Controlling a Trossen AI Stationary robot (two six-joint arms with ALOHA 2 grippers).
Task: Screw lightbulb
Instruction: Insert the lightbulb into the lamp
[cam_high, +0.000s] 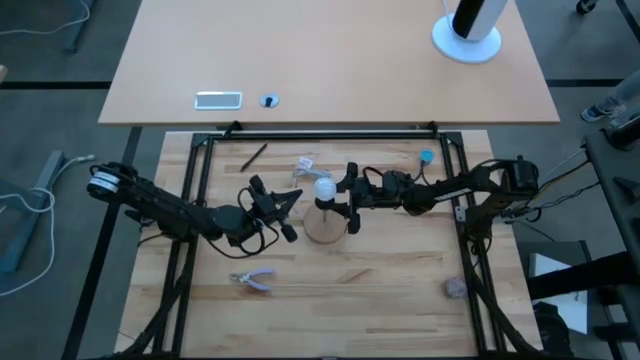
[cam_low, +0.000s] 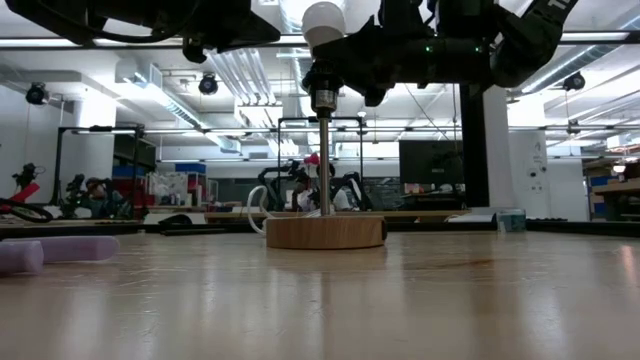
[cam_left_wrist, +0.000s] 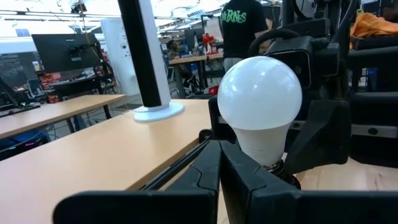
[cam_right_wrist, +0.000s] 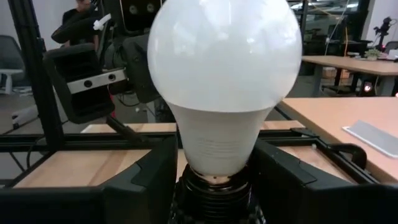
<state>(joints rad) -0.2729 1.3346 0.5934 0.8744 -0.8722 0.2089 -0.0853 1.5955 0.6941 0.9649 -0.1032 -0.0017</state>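
White lightbulb (cam_right_wrist: 224, 81), black socket (cam_right_wrist: 214, 193), seemingly pale-wood disc (cam_low: 325, 232)

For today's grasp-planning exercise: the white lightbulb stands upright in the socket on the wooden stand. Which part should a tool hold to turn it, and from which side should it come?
Grip the lightbulb by its tapered neck just above the socket, coming in level from the side. The bulb stands upright on the post of the wooden stand, so side-on fingers straddle the neck and can turn it about its vertical axis. The right tool already sits this way.

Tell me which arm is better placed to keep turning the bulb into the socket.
Right, probably. The right gripper sits around the lightbulb, a finger on each side of its neck above the socket. The left gripper waits beside it, off the bulb.
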